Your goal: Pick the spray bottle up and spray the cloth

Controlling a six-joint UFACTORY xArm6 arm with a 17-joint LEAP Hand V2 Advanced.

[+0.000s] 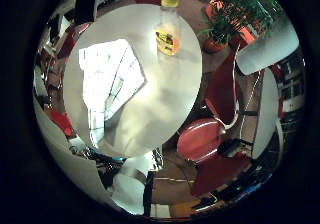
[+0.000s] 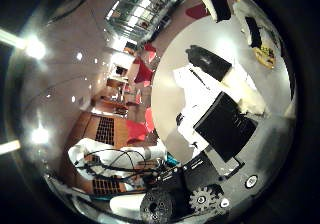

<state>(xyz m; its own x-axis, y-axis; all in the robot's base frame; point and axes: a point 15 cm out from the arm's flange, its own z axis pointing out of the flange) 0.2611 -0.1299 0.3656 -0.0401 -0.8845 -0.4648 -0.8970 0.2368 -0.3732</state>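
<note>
A round white worktop [image 1: 170, 99] is seen from above, well clear of the palm. A clear spray bottle [image 1: 168, 31] with a yellow label is stood upright near the worktop's edge. A white cloth [image 1: 110, 86] with dark lines is spread on the worktop beside the bottle, not touching it. The hand [image 2: 225, 119] is held with fingers extended over the cloth, nothing grasped. A red chair [image 1: 200, 139] is placed beside the worktop.
</note>
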